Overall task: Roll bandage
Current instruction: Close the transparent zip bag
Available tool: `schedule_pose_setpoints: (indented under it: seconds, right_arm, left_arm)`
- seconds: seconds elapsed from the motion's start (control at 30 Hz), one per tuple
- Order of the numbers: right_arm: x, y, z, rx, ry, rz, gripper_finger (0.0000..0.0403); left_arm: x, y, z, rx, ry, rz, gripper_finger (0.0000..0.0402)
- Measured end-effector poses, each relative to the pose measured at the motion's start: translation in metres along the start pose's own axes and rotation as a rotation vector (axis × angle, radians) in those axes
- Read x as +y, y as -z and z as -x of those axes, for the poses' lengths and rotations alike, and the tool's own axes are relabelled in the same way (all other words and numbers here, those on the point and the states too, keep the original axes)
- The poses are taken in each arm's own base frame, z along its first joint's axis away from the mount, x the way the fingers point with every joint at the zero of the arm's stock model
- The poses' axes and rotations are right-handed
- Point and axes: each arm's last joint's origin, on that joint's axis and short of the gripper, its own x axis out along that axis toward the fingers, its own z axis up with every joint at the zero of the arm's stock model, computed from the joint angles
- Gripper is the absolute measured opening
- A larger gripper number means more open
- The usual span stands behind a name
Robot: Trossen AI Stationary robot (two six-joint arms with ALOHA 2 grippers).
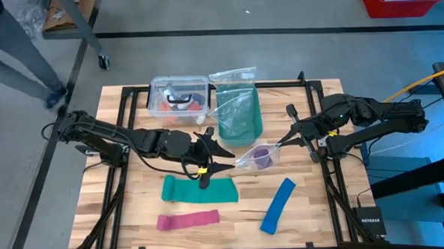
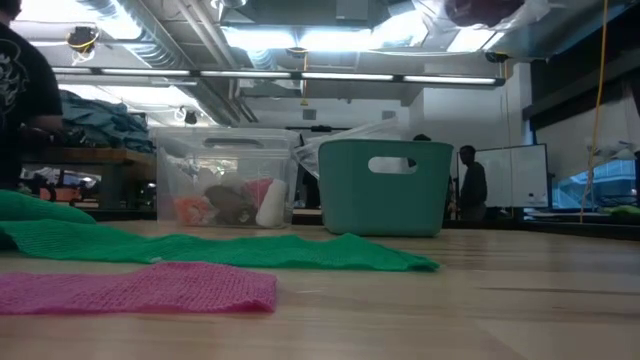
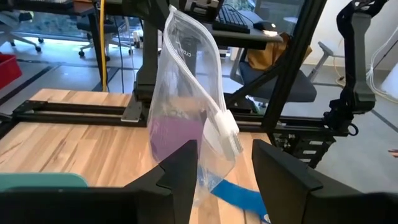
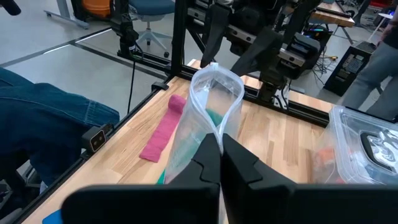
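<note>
A clear zip bag (image 1: 252, 158) hangs in the air between my two grippers, with the bandage inside it as a small purple roll (image 1: 262, 156) (image 3: 177, 134). My right gripper (image 1: 281, 143) (image 4: 221, 146) is shut on the bag from the table's right side. From the left side my left gripper (image 1: 229, 159) (image 3: 224, 174) reaches in, open, with the bag's near lower end between its fingers. The bag's zip strip (image 3: 219, 121) runs down one edge. The low view shows the bag's underside but not the grippers. My left gripper has its fingers on either side of the bag's lower end (image 3: 208, 171); whether either finger touches the plastic I cannot tell. My right gripper pinches the bag's edge (image 4: 216, 127) between its two shut fingers, coming nearly level from the table's right side. The bag stands out beyond the fingertips, lifted clear of the table, its far end bulged open (image 4: 214, 87).
On the table lie a green strip (image 1: 198, 189), a pink strip (image 1: 187, 220) and a blue strip (image 1: 278, 204) toward the near edge. A teal bin (image 1: 239, 112) and a clear lidded box (image 1: 179, 96) stand at the far side. A person walks past the table's far left.
</note>
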Motion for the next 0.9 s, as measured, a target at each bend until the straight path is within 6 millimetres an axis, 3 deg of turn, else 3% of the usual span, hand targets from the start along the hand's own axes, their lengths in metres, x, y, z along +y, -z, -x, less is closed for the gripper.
schedule_pose_setpoints:
  seconds: [0.9]
  right_arm:
    - [-0.0017,0.0014,-0.0072,0.019,-0.003,-0.005,0.0000]
  left_arm:
    - [-0.0001,0.0004,0.0000,0.004,0.000,-0.001,0.0014]
